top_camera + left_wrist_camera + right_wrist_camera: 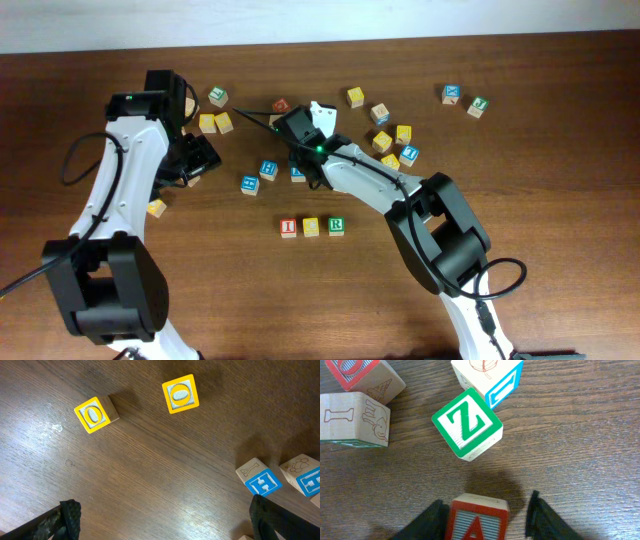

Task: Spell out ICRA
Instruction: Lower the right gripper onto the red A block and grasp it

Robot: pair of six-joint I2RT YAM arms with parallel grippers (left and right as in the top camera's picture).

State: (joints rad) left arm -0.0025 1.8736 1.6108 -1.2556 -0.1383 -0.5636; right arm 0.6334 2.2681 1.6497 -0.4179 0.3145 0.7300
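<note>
**Item 1. A block** [477,521]: red border, red letter on a striped face. It sits flat on the worktop under the right wrist, in the middle of the worktop and nearer the far edge than the near one.

**Item 2. Right jaws:** partly open, closing and straddling the A block. The left finger [427,520] is against the block's side. The right finger [545,517] stands apart from it, with bare wood between.

**Item 3. Left jaws:** released, spread wide and grasping nothing, over the left part of the worktop. The fingers [65,520] show only at the lower corners of the left wrist view.

**Item 4. Row** near the middle of the worktop, towards the near edge: red I block [289,228], yellow block [311,227] with its letter too small to read, and green R block [336,226]. They lie side by side with small gaps.

**Item 5. Green Z block** [467,422]: tilted, just beyond the A block and not touching it.

**Item 6. Two yellow O blocks** [92,414] [180,393]: apart from each other, ahead of the left jaws.
</note>
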